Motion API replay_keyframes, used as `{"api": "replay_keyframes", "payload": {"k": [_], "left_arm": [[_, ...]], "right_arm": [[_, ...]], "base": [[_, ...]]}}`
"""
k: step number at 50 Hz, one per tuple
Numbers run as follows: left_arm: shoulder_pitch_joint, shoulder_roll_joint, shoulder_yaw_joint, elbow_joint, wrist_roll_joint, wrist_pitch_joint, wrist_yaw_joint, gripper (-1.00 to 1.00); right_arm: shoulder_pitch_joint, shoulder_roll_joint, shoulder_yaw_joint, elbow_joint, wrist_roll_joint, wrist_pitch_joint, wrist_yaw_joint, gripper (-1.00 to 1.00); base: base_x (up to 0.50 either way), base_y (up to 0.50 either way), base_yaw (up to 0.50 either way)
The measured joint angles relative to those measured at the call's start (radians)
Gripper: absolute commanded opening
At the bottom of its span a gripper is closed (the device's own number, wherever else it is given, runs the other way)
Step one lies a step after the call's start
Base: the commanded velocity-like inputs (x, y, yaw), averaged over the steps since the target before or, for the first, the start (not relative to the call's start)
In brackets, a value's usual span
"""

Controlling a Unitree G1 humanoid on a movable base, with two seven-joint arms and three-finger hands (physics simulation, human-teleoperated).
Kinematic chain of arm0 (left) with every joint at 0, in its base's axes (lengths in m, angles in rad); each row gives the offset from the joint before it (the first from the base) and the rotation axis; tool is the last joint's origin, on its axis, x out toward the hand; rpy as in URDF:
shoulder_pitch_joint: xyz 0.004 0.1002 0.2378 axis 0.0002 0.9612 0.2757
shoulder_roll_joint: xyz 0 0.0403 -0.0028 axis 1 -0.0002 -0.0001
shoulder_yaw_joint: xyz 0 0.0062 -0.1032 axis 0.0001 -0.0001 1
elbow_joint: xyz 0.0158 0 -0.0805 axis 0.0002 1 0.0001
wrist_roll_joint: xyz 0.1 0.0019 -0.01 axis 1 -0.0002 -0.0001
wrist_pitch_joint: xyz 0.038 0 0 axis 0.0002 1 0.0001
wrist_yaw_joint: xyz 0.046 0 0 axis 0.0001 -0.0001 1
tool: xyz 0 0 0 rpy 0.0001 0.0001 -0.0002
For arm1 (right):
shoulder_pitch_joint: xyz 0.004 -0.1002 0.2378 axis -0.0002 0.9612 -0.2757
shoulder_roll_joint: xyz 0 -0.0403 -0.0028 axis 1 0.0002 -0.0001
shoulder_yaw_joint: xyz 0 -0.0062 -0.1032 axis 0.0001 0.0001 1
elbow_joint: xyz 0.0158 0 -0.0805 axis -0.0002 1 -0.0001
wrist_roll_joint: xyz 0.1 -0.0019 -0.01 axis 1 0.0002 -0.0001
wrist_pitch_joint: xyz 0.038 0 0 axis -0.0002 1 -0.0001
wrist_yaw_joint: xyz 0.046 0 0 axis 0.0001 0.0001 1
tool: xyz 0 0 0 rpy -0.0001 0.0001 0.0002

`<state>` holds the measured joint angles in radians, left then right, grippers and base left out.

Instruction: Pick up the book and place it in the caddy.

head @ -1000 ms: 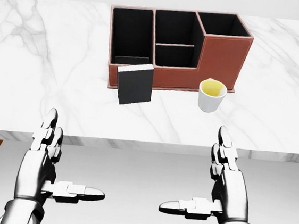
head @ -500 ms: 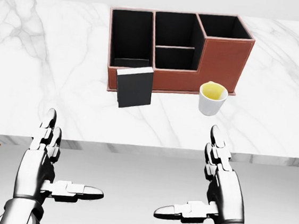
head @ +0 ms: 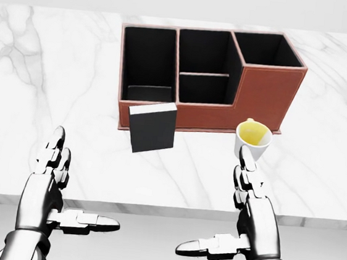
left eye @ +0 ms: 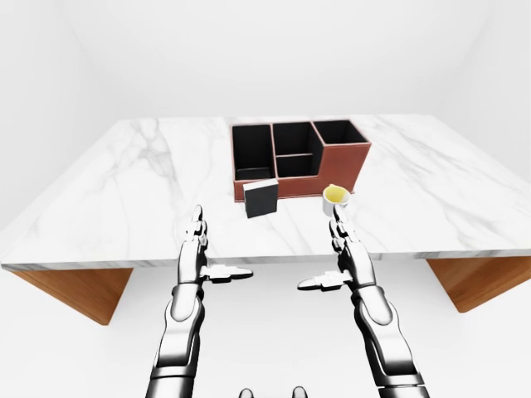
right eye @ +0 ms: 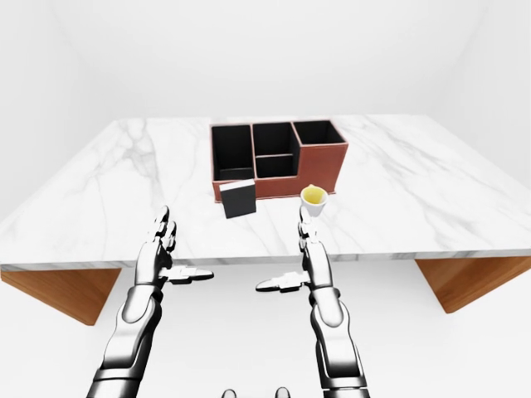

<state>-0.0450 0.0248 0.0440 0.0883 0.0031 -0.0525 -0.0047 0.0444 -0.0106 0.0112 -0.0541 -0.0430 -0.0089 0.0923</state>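
The glossy chrome-silver left hand and its twin, the chrome-silver right hand, are gleaming like polished metal. Black seams are dividing their blocky three-finger segments, and smooth rounded silver forearm shells are tapering down behind the wrists.

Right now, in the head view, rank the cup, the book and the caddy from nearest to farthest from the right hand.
1. Cup, just above the right hand.
2. Book, up and to its left.
3. Caddy, behind both, toward the top.
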Motion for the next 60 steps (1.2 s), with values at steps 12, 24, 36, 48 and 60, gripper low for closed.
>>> {"api": "replay_keyframes", "payload": {"k": [12,24,36,48,60], "left_arm": [[-0.004,0.001,0.002,0.014,0.0,-0.007,0.001,1.0],[-0.008,0.003,0.004,0.017,0.0,-0.003,0.003,1.0],[-0.004,0.003,0.005,0.011,0.003,0.005,0.007,1.0],[-0.007,0.003,0.005,0.021,0.004,0.002,0.01,1.0],[-0.013,0.004,0.007,0.03,0.002,0.002,0.01,1.0]], "right_arm": [[-0.001,0.0,0.001,0.008,0.0,-0.007,0.001,1.0],[-0.003,0.001,0.001,0.012,-0.001,-0.008,0.002,1.0],[0.0,0.001,0.004,0.006,-0.001,-0.005,0.002,1.0],[0.001,0.001,0.005,0.011,-0.001,-0.007,0.005,1.0],[-0.001,0.003,0.008,0.014,-0.004,-0.001,0.004,1.0]], "base": [[0.33,0.0,0.0],[0.33,0.0,0.0],[0.33,0.0,0.0],[0.31,0.0,0.0],[0.06,0.0,0.0]]}}
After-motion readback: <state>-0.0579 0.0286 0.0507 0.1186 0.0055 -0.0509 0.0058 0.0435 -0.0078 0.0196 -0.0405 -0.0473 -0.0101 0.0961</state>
